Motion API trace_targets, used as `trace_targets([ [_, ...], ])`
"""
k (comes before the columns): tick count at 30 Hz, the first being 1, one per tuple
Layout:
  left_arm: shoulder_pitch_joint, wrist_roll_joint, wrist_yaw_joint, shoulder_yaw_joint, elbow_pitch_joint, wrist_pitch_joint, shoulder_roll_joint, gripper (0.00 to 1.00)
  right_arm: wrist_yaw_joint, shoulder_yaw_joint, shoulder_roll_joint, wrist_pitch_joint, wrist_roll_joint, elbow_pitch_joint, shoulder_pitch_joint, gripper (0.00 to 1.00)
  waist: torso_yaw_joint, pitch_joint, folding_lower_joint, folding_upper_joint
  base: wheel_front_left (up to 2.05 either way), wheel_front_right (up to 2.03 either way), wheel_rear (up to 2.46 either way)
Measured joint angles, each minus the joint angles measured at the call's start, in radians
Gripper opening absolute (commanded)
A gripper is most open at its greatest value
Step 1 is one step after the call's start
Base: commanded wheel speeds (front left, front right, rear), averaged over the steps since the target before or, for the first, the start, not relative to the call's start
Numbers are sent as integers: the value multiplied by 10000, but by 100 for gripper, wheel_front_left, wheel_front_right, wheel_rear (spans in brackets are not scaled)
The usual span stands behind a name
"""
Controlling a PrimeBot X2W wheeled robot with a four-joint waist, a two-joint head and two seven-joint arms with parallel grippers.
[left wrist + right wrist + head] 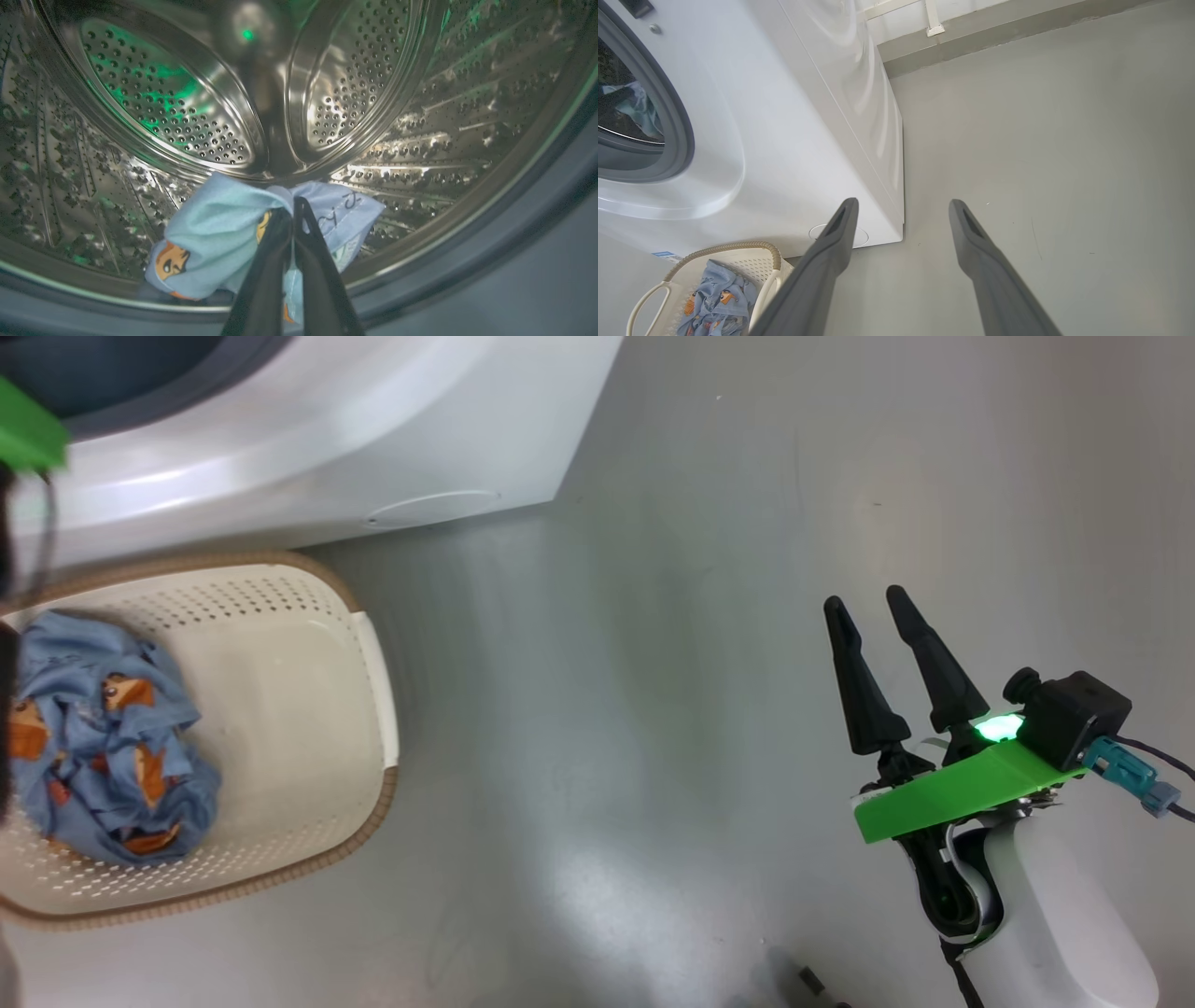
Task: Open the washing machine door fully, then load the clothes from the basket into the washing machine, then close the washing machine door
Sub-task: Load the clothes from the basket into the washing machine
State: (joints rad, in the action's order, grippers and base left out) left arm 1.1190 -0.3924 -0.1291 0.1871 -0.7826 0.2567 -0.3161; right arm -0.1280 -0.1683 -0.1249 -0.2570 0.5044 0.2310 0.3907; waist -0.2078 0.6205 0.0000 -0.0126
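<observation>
**L gripper** (294,210): was inside the steel drum (163,98) of the washing machine (327,448), past the grey-blue gasket (514,242). Fingers were pressed together, no gap at the tips, pinching a light-blue garment (210,233) w/ orange-brown cartoon print. Garment hung bunched around the fingers, low in the drum mouth. Couldn't tell whether it touched the drum. Green light glinted on the perforated back wall.

**R gripper** (864,602): hovered over grey floor (653,728) on the robot's right, well apart from basket (373,709) and machine. Fingers were spread wide in R wrist view (903,204), gripping nothing. Green mount (962,784) sat behind the fingers w/ a lit green LED.

**Machine:** white front ran across top left of head view, w/ a small round flap (434,509) low near its corner. R wrist view showed the opening ringed by the gasket (677,116), w/ pale-blue cloth inside.

**Basket:** cream, brown rim, on the floor just in front of the machine, near the flap corner.

**Clothes** (103,737): one crumpled heap, light blue w/ orange animals, lay in the basket's left end. R wrist view showed the same heap (714,303) beside a white handle (640,303).
</observation>
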Motion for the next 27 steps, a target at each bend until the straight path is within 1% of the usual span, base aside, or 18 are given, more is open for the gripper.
trace_targets([
  [4, 1134, 291, 17, -69, -403, 0, -211, 0, 0, -44, 73, 0, 2, 2, 27, 100, -189, 101, 1, 0, 0, 0, 0],
  [8, 1587, 792, 115, -140, -851, 2, -295, 0, 0, -79, 161, 0, 13, 2, 39, 100, -379, 201, 1, 0, 0, 0, 0],
  [12, 1659, 1170, 115, 88, -2075, 0, -295, 0, 0, -205, 268, 0, 52, 21, 43, 100, -553, 253, 0, 0, 0, 0, 0],
  [16, 2148, 1340, 104, 384, -3428, -153, -222, 0, 0, -299, 293, 0, 90, 69, 50, 100, -643, 275, 1, 0, 0, 0, 0],
  [17, 2301, 1348, 104, 414, -3670, -209, -207, 7, 0, -336, 301, 0, 90, 75, 55, 100, -648, 277, 0, 0, 0, 0, 0],
  [18, 2448, 1340, 104, 408, -3908, -290, -196, 7, 0, -368, 314, 0, 90, 81, 58, 100, -651, 278, 1, 0, 0, 0, 0],
  [19, 2566, 1337, 102, 435, -4103, -316, -192, 23, 0, -391, 326, 0, 90, 90, 59, 100, -653, 273, 0, 0, 0, 0, 0],
  [21, 2729, 1331, 100, 458, -4437, -412, -173, 48, 0, -410, 345, 0, 90, 104, 71, 100, -653, 258, 1, 0, 0, 0, 0],
  [22, 2756, 1331, 100, 483, -4531, -414, -163, 89, 0, -410, 349, 0, 90, 119, 95, 100, -648, 245, 0, 0, 0, 0, 0],
  [23, 2763, 1325, 98, 508, -4661, -408, -119, 100, 0, -403, 349, 0, 92, 125, 196, 100, -629, 218, 1, 0, 0, 0, 0],
  [27, 2764, 1162, 84, 497, -4811, -280, -19, 100, 0, -382, 343, 0, 92, 130, 226, 100, -560, 148, 0, 0, 0, 0, 0],
])
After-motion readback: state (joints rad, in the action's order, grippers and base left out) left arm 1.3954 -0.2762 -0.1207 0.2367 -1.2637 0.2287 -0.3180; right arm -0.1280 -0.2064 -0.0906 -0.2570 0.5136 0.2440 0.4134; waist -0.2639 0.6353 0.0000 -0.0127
